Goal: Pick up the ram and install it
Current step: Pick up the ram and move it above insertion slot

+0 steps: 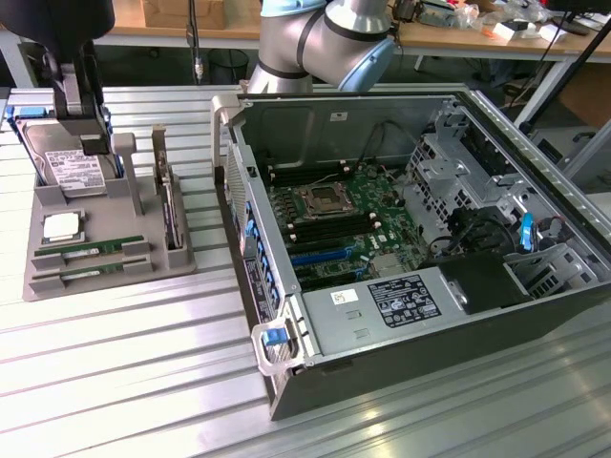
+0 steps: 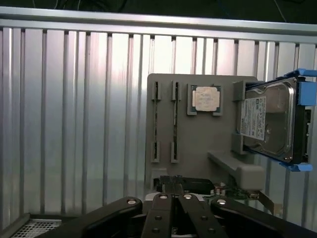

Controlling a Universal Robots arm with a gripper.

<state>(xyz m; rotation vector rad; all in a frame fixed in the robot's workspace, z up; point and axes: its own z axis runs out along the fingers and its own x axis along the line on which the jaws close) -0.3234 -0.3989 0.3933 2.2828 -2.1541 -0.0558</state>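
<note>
The end effector [image 2: 173,191] is hanging over the grey holder [image 1: 107,219], up by the hard drive [image 1: 72,167]. It is clenched tight and is holding nothing. The ram [image 1: 91,250] is lying in a slot at the near end of the holder in the exterior view. A second ram [image 1: 89,270] is lying just beside it in the next slot. Both are sitting apart from the end effector. A square silver chip [image 1: 60,227] is sitting between the ram and the hard drive. The holder is resting on the silver table [image 1: 115,382]. The open computer [image 1: 382,377] is sitting on the table at the exterior view's right, and its green board [image 1: 353,224] is showing inside
</note>
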